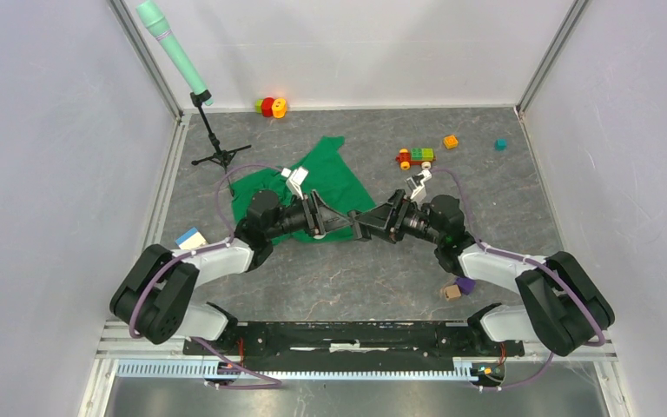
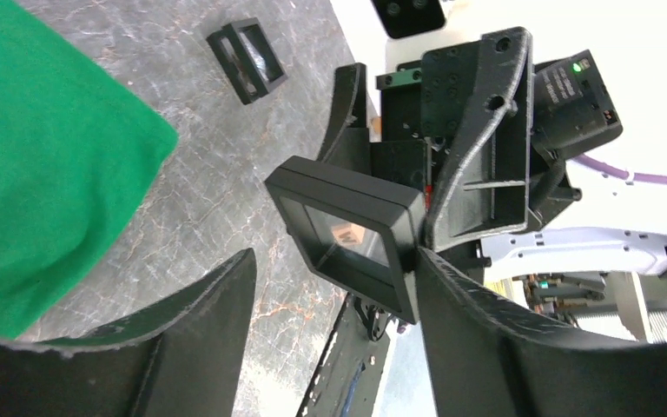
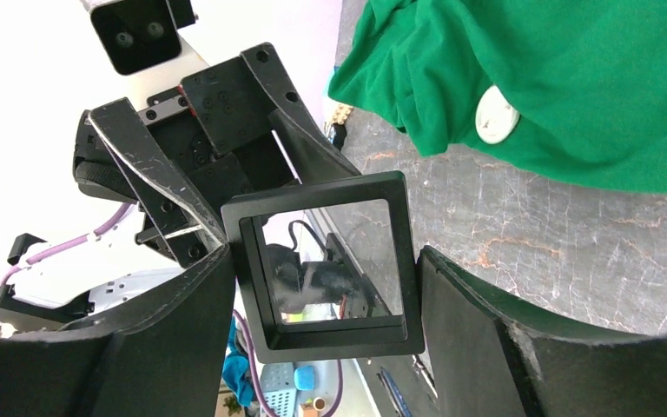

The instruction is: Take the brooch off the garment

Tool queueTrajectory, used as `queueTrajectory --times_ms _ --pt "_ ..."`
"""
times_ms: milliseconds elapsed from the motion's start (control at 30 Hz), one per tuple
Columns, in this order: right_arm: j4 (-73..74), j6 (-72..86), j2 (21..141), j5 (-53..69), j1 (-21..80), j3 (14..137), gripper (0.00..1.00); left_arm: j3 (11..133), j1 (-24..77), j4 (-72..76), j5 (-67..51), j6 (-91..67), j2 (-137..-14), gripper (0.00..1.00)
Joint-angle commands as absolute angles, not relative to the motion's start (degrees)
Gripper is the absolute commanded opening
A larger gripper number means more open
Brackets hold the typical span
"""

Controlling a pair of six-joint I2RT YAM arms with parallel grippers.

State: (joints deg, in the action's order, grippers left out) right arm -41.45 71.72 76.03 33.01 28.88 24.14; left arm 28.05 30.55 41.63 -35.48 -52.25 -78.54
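The green garment (image 1: 326,178) lies crumpled at the table's middle, behind both arms. It also shows in the left wrist view (image 2: 43,156) and the right wrist view (image 3: 573,78), where a white round disc (image 3: 495,115) sits on it. I cannot make out the brooch. My right gripper (image 1: 380,221) (image 3: 326,261) is shut on a black square frame (image 3: 321,269) with a clear pane, held above the table. My left gripper (image 1: 334,217) (image 2: 337,261) faces it with jaws wide open. The frame (image 2: 347,234) touches only its right finger (image 2: 504,347).
A second black frame (image 2: 247,59) lies on the table. A microphone stand (image 1: 217,152) is at the back left. Toy bricks (image 1: 415,157), an orange brick (image 1: 451,141) and a teal cube (image 1: 501,144) are at the back right. A tan cube (image 1: 450,293) sits by the right arm and a blue card (image 1: 191,237) by the left.
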Motion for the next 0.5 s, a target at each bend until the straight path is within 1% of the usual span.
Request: queueTrajectory --times_ms 0,33,100,267,367,400,467 --pt "-46.93 73.74 75.34 34.83 29.18 23.31 0.71 29.95 31.04 46.65 -37.26 -54.75 -80.77 0.64" --pt "-47.79 74.41 75.21 34.91 29.18 22.99 0.7 29.79 31.03 46.91 -37.3 -54.84 -80.93 0.57" --pt "-48.71 75.14 75.05 34.98 29.18 22.85 0.7 29.28 31.01 47.19 -37.15 -54.8 -81.06 0.47" --pt "-52.16 77.23 74.86 35.21 29.17 22.73 0.69 27.9 30.94 47.2 -36.91 -54.23 -81.45 0.31" --pt "-53.77 77.78 75.16 35.67 29.09 22.85 0.69 27.51 30.96 47.37 -36.92 -54.01 -81.87 0.25" --pt "-53.85 77.51 75.4 36.0 29.08 23.02 0.69 27.49 30.96 47.45 -36.91 -53.97 -82.07 0.25" --pt "-53.96 75.98 76.07 37.08 29.09 23.61 0.73 27.77 30.94 47.7 -37.38 -54.09 -82.57 0.24"
